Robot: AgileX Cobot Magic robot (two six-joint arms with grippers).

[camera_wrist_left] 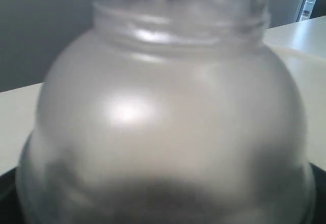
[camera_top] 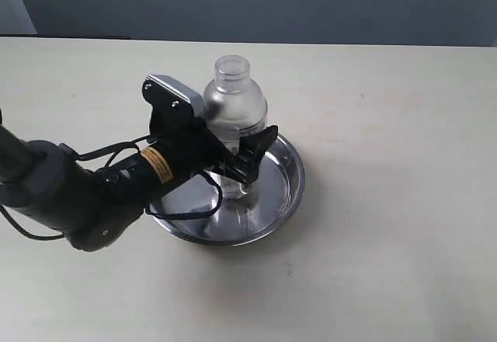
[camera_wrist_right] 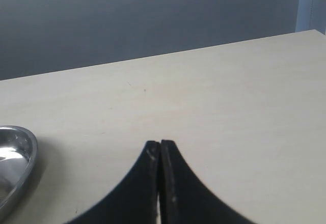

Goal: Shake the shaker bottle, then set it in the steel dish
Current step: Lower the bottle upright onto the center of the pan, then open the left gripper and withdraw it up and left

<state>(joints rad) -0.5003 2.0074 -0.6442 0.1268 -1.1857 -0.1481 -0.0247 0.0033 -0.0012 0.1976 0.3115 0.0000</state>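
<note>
The shaker bottle (camera_top: 233, 101), frosted clear plastic with a domed top and small round cap, stands upright inside the steel dish (camera_top: 289, 179). My left gripper (camera_top: 252, 154) is open around the bottle's body from the left, one black finger (camera_top: 262, 144) crossing its near side. I cannot tell whether the bottle's base rests on the dish floor. In the left wrist view the bottle's dome (camera_wrist_left: 168, 117) fills the picture and hides the jaws. My right gripper (camera_wrist_right: 160, 145) is shut and empty above bare table, with the dish's rim (camera_wrist_right: 23, 155) off to one side.
The dish sits mid-table on a pale beige tabletop (camera_top: 388, 264). A dark grey wall (camera_top: 272, 0) runs behind the table's far edge. The left arm's black body and cables (camera_top: 78, 194) lie low over the table beside the dish.
</note>
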